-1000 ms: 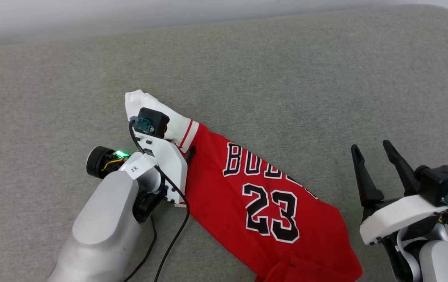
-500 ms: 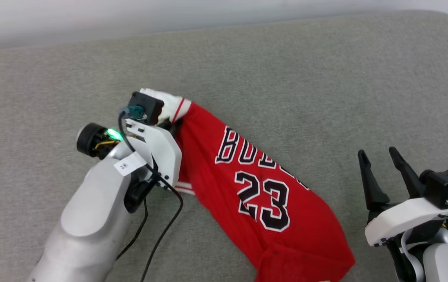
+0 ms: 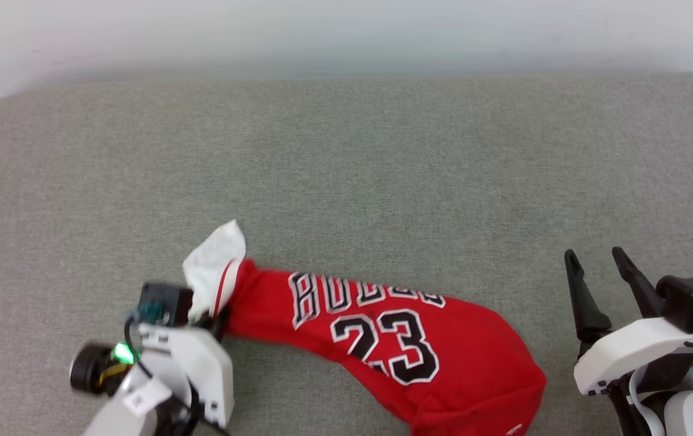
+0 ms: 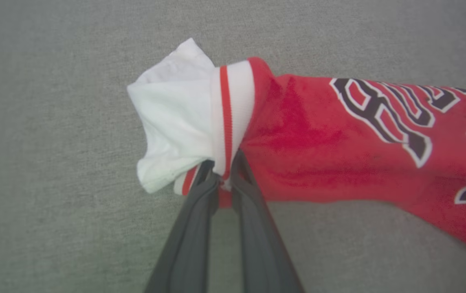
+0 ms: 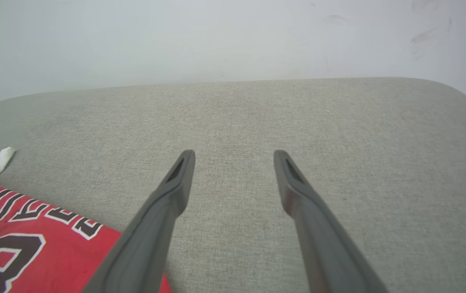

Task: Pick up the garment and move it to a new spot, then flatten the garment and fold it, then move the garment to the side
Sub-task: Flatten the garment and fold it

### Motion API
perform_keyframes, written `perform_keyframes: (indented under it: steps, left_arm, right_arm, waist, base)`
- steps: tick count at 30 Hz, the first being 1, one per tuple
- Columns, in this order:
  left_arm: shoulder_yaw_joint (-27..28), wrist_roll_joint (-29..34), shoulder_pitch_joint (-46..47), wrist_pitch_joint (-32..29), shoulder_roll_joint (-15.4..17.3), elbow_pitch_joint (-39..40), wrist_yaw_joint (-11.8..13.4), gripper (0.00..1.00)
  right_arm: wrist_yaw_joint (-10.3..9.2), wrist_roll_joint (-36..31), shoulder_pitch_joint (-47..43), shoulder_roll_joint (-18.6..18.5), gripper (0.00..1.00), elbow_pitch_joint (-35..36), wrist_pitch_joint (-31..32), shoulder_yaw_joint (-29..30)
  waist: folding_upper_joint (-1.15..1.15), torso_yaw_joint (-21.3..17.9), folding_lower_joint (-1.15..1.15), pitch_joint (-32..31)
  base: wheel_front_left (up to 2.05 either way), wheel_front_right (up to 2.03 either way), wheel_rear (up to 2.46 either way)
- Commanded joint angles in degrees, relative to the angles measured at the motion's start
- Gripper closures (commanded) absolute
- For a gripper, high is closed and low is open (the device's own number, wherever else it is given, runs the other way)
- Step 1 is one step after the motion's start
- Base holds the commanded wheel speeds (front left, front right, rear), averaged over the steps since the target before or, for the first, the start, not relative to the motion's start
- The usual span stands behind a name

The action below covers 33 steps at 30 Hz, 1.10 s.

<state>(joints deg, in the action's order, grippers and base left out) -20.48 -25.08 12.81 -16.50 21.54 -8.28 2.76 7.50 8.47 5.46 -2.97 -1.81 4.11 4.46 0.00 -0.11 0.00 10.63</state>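
Note:
The garment [image 3: 383,339], a red jersey with number 23, black-and-white lettering and a white sleeve, lies bunched and stretched across the grey cushion [image 3: 346,169]. My left gripper [image 3: 216,318] is at its left end, shut on the striped white band by the sleeve; the left wrist view shows both fingers [image 4: 200,195] pinching that edge of the garment [image 4: 339,138]. My right gripper [image 3: 598,260] stands open at the lower right, apart from the cloth. In the right wrist view its fingers [image 5: 176,179] hover over bare cushion, the garment [image 5: 33,244] at lower left.
The grey cushion [image 5: 339,142] ends at a pale wall [image 3: 346,30] behind, with rounded corners at far left and far right. Bare cushion stretches behind and to the right of the jersey.
The head camera has shifted, showing more wall. My left gripper has pulled the sleeve end back toward me and leftward, so the jersey now lies more level. The right gripper stays open.

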Motion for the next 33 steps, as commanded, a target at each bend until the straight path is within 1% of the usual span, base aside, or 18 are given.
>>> perform_keyframes:
  steps: [1,6,10,11,13,18,21,22,24,29,33]
  left_arm:
    - [0.34,-0.96,-3.44,-0.21,0.04,0.85,1.12,1.0]
    - [1.39,-3.46,-11.0,0.88,-1.29,0.61,3.51,1.0]
    - [1.84,-4.98,-14.74,2.23,-2.61,-0.41,4.44,1.0]
    - [1.84,-5.14,-15.35,2.79,-2.93,-0.56,4.6,0.69]
    - [1.89,-4.86,-15.71,4.4,-3.42,-0.42,4.78,0.0]
    - [2.83,-3.03,-14.66,10.91,-4.4,0.61,5.97,0.0]
    - [2.96,-1.79,-14.12,14.39,-4.79,1.45,6.5,0.0]
    - [2.96,-1.79,-14.12,14.39,-4.79,1.45,6.5,0.0]
    - [3.2,-0.98,-13.65,16.81,-4.85,1.98,6.88,0.0]
    - [3.59,1.12,-12.72,22.78,-4.78,4.12,7.46,0.0]
    - [3.64,2.7,-11.67,26.46,-4.77,5.88,7.73,0.0]
  right_arm:
    - [-0.02,-0.11,-0.73,0.09,0.0,0.44,0.4,-0.06]
    - [-0.02,0.12,-1.09,0.1,0.0,0.61,0.85,-0.49]
    - [-0.02,0.1,-2.16,0.11,0.0,0.98,1.36,-0.81]
    - [-0.03,0.16,-2.37,0.11,0.0,1.16,1.37,-0.8]
    - [-0.02,0.28,-2.75,0.11,0.0,1.53,1.68,-0.79]
    - [-0.02,0.75,-3.77,0.1,0.0,2.19,2.49,-0.76]
    - [-0.02,1.52,-4.73,0.11,0.0,1.87,4.02,-0.42]
    - [-0.02,1.52,-4.73,0.11,0.0,1.87,4.02,-0.42]
    - [-0.02,1.96,-5.02,0.11,0.0,1.73,5.38,-0.03]
    - [-0.02,3.34,-6.73,-0.15,0.0,0.9,11.6,1.89]
    - [-0.02,4.84,-7.56,-1.66,0.0,0.41,17.42,2.37]
  waist:
    - [0.0,0.66,0.0,-0.54]
    - [0.0,0.7,0.0,-1.45]
    - [0.0,0.3,0.0,-2.51]
    - [0.0,0.2,0.0,-2.77]
    - [0.0,0.09,0.0,-3.31]
    - [0.0,-0.32,0.0,-4.83]
    - [0.0,-0.65,0.0,-5.7]
    - [0.0,-0.65,0.0,-5.7]
    - [0.0,-0.81,0.0,-6.2]
    - [0.0,-0.86,0.0,-7.06]
    - [0.0,-0.47,0.0,-7.2]
  base:
    - [0.0,0.0,0.0]
    - [0.0,0.0,0.0]
    - [0.0,0.0,0.0]
    - [0.0,0.0,0.0]
    - [0.0,0.0,0.0]
    - [0.0,0.0,0.0]
    - [0.0,0.0,0.0]
    - [0.0,0.0,0.0]
    - [0.0,0.0,0.0]
    - [0.0,0.0,0.0]
    - [0.0,0.0,0.0]
